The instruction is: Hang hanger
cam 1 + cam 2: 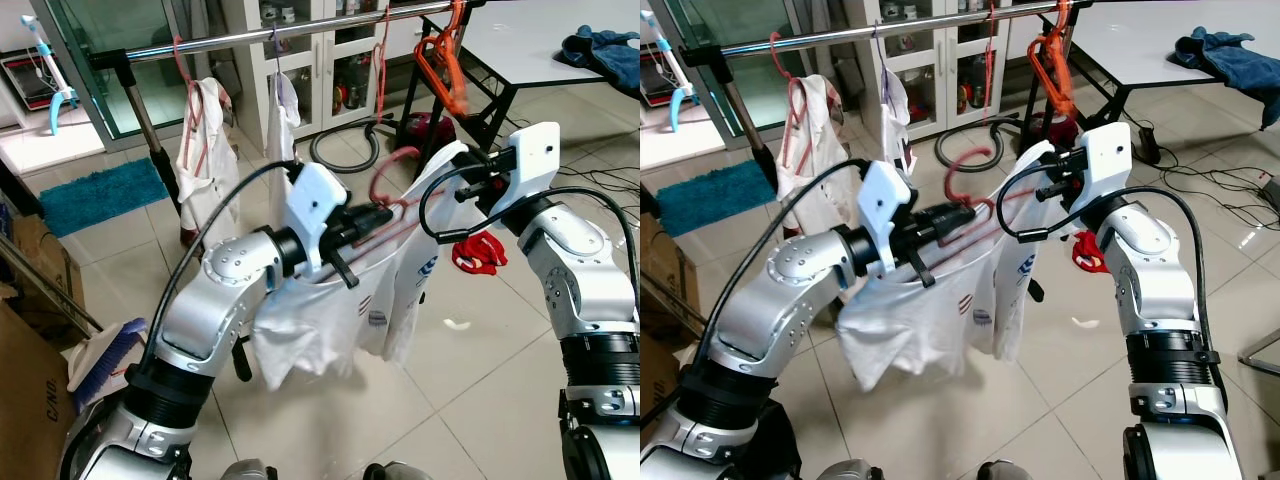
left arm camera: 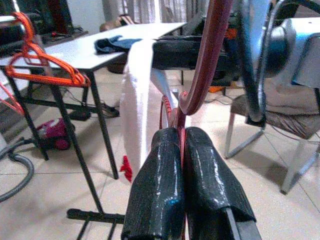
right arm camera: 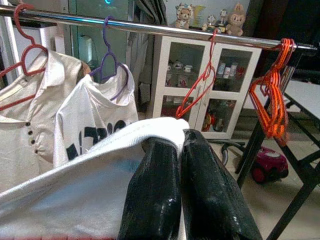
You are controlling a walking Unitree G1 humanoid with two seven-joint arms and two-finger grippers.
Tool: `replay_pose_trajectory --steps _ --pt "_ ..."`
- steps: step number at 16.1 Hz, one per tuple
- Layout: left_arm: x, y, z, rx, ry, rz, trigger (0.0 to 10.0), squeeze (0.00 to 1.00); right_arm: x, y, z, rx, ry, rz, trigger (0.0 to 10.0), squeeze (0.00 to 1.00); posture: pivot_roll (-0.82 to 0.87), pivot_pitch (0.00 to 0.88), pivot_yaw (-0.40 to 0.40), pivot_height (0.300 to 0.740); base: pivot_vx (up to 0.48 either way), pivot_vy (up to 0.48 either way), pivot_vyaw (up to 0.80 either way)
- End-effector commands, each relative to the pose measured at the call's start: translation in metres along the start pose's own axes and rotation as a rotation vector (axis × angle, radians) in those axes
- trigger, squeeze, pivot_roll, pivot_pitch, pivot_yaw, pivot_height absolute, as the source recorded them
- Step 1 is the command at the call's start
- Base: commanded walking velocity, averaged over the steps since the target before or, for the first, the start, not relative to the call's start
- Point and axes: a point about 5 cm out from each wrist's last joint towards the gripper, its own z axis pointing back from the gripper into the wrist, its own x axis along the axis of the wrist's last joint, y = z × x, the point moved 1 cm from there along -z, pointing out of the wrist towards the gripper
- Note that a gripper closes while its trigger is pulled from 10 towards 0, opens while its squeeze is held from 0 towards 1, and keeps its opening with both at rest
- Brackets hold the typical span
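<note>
Rail [image 1: 250, 38] crosses top of frame, left to right. Two shirts [image 1: 205, 140] hang from it at upper left, side by side; bunch of bare hangers [image 1: 445, 55] on rail at upper right. Cabinet [image 1: 320, 60] behind rail, top centre. Counter [image 1: 530, 45] at upper right, cloth [image 1: 600, 45] on it. Centre frame: hanger [image 1: 385, 185] with shirt [image 1: 330, 310] draped below, left gripper [image 1: 385, 215] at its left, right gripper [image 1: 465, 175] at its right. Mat [image 1: 95, 195] on floor, left edge.
</note>
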Motion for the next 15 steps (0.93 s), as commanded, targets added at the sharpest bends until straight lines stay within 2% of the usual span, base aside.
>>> replay_pose_trajectory --steps 1,3,6,8,10,15 --pt "0.000 -0.004 0.000 -0.025 0.012 -0.008 10.0 0.00 0.007 0.000 -0.002 -0.003 -0.027 0.010 10.0 0.00 0.03 0.000 0.025 0.740 0.000 0.000 0.00" --pt "-0.005 -0.002 -0.002 -0.005 0.042 -0.029 10.0 0.00 0.007 0.011 -0.004 0.035 -0.030 0.010 10.0 0.00 0.03 0.000 0.028 0.740 0.000 0.000 0.00" --pt "-0.005 0.002 -0.001 0.023 0.048 -0.044 10.0 0.00 -0.001 0.005 -0.003 0.023 -0.001 0.035 10.0 0.00 0.03 0.000 0.026 0.740 0.000 0.000 0.00" --pt "-0.001 0.006 0.000 0.042 0.037 -0.048 10.0 0.00 -0.016 -0.015 0.004 -0.047 0.049 0.084 10.0 0.00 0.03 0.000 0.024 0.740 0.000 0.000 0.00" --pt "-0.001 0.005 0.000 0.039 0.037 -0.050 10.0 0.00 -0.024 -0.024 0.008 -0.064 0.086 0.144 10.0 0.00 0.03 0.000 0.025 0.740 0.000 0.000 0.00" --pt "0.001 0.004 0.002 0.034 0.027 -0.050 10.0 0.00 -0.039 -0.043 0.013 -0.124 0.129 0.211 10.0 0.00 0.03 0.000 0.028 0.740 0.000 0.000 0.00"
